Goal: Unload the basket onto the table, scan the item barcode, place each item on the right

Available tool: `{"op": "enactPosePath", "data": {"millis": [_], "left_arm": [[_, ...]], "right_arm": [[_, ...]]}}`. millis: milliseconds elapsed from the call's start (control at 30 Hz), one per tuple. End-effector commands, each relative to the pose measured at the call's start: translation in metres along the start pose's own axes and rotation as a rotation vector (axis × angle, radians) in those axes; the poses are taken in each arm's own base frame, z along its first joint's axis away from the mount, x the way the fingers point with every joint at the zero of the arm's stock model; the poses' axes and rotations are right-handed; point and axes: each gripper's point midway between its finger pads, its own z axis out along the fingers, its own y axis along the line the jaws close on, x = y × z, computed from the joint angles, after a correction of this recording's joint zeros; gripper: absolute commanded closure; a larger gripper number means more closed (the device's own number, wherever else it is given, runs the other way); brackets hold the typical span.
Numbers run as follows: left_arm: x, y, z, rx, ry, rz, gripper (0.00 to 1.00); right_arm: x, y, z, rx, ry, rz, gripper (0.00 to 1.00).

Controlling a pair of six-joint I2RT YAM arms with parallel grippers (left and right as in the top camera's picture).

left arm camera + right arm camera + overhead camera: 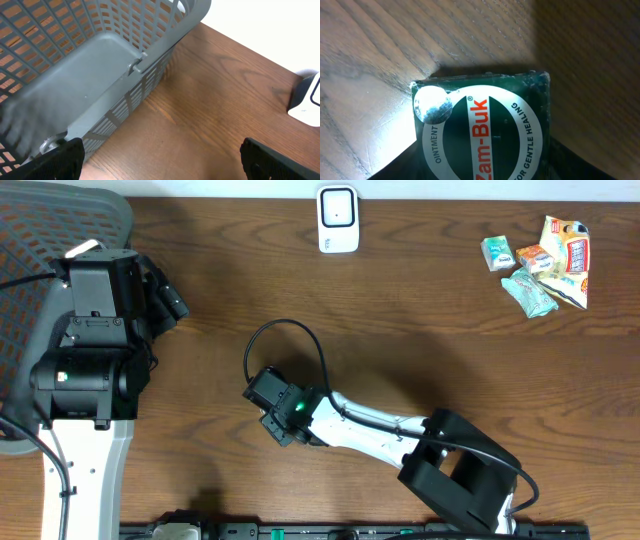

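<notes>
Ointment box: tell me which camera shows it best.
Right wrist view: the ointment box sits close up, its Zam-Buk label readable. Overhead, the right gripper covers it. The left wrist view shows a basket and table, not the box.

The middle of the table (430, 350) is bare wood, so there is wide free room between the scanner (338, 219) at the far edge and the right arm (380, 425), which lies across the near part. A pile of small packets (540, 265) takes the far right corner. The grey basket (100, 65) and the left arm (95, 330) over it fill the left side. A black cable (283, 322) loops in the centre. A green box (485, 130) sits close under the right wrist, with bare wood beyond it.
</notes>
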Motion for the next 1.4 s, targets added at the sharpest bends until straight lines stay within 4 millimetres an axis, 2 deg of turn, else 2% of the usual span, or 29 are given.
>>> {"op": "enactPosePath", "data": {"millis": [0,167,233,367,467,567,700,800,833,1000,1133,1367], "left_arm": [[-0.006,0.002,-0.005,-0.004,-0.020,-0.013,0.02],[-0.006,0.002,-0.005,-0.004,-0.020,-0.013,0.02],[-0.006,0.002,-0.005,-0.004,-0.020,-0.013,0.02],[-0.006,0.002,-0.005,-0.003,-0.021,-0.014,0.02],[-0.006,0.002,-0.005,-0.004,-0.020,-0.013,0.02],[-0.006,0.002,-0.005,-0.003,-0.021,-0.014,0.02],[-0.006,0.002,-0.005,-0.004,-0.020,-0.013,0.02],[-0.006,0.002,-0.005,-0.004,-0.020,-0.013,0.02],[-0.006,0.002,-0.005,-0.004,-0.020,-0.013,0.02],[-0.006,0.002,-0.005,-0.004,-0.020,-0.013,0.02],[-0.006,0.002,-0.005,-0.004,-0.020,-0.013,0.03],[-0.006,0.002,-0.005,-0.004,-0.020,-0.013,0.02]], "right_arm": [[0.000,0.001,-0.003,-0.060,0.023,0.035,0.45],[-0.015,-0.008,-0.026,-0.178,0.000,0.100,0.46],[-0.023,-0.007,-0.040,-0.312,-0.003,0.112,0.46],[-0.035,-0.016,-0.065,-0.573,-0.010,0.186,0.57],[-0.041,-0.029,-0.080,-0.705,-0.029,0.225,0.50],[-0.047,-0.037,-0.092,-0.792,-0.052,0.251,0.49],[-0.063,-0.047,-0.128,-1.020,-0.135,0.255,0.49],[-0.078,-0.063,-0.166,-1.205,-0.271,0.175,0.46],[-0.081,-0.069,-0.173,-1.227,-0.306,0.153,0.46],[-0.092,-0.094,-0.184,-1.235,-0.381,0.159,0.47],[-0.094,-0.103,-0.191,-1.252,-0.397,0.163,0.48],[-0.097,-0.103,-0.192,-1.246,-0.415,0.145,0.47]]}}
